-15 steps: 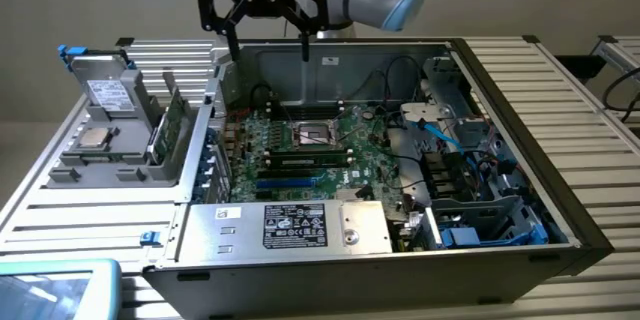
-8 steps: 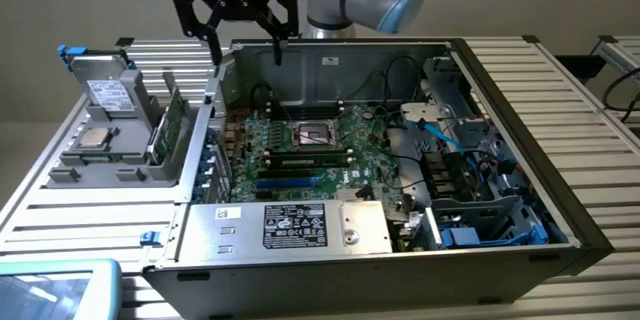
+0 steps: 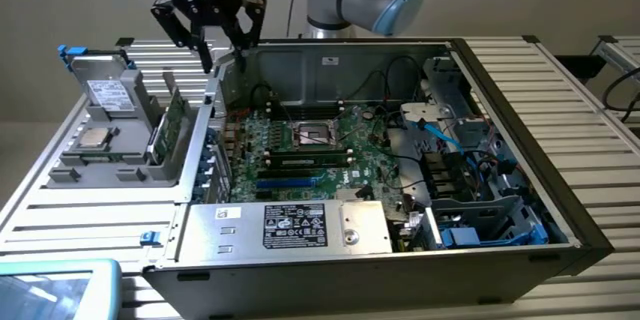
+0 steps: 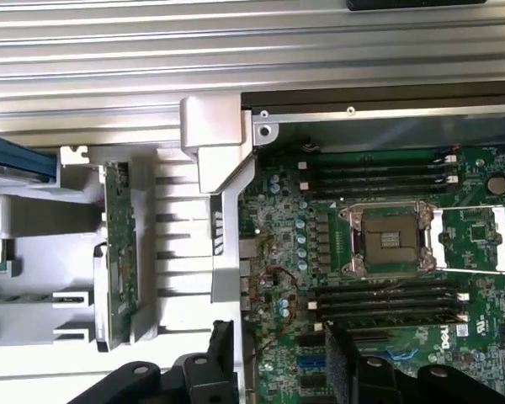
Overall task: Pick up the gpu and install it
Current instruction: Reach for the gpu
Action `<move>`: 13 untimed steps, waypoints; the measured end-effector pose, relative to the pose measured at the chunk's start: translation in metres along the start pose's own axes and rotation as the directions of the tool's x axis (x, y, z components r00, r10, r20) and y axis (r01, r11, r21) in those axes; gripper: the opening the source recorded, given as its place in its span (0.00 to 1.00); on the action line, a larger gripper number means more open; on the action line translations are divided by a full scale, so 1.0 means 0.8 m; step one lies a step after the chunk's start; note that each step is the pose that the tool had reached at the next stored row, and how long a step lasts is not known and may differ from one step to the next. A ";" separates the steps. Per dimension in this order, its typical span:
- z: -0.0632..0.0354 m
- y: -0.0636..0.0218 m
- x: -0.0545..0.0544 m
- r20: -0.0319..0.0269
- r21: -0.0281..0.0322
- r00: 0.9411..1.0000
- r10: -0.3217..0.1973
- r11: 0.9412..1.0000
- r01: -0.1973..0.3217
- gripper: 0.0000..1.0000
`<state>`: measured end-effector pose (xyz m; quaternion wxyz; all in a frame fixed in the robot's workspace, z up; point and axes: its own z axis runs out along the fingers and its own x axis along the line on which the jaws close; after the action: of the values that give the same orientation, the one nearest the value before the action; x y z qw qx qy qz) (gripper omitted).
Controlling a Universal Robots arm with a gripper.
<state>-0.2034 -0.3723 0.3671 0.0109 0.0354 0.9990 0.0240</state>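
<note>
The gpu [image 3: 167, 130] is a green card standing on edge in a slot of the grey parts holder [image 3: 120, 157], at the exterior view's left of the open computer case [image 3: 500, 95]. In the wrist view the gpu [image 4: 118, 252] shows edge-on. My gripper [image 3: 222, 59] hangs just over the case's near-holder wall, behind the card and a little above it. Its black fingers are spread open with nothing between them. The wrist view has the gripper [image 4: 282, 370] over the motherboard's edge [image 4: 273, 295], the card off to one side.
The motherboard [image 3: 310, 148] lies inside the case with its CPU socket [image 3: 312, 134] and memory slots. A labelled silver power supply [image 3: 290, 226] fills the front. A drive box [image 3: 108, 95] and a processor chip [image 3: 95, 138] rest on the holder. Blue cables [image 3: 440, 136] run on the right side.
</note>
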 end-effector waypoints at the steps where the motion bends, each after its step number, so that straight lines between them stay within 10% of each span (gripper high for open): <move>1: 0.002 0.001 0.006 0.000 0.000 1.000 0.000 1.000 0.000 0.54; 13: 0.027 0.015 0.075 0.000 0.000 1.000 0.000 1.000 0.000 0.54</move>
<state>-0.2623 -0.3552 0.3445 0.0109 0.0354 0.9990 0.0240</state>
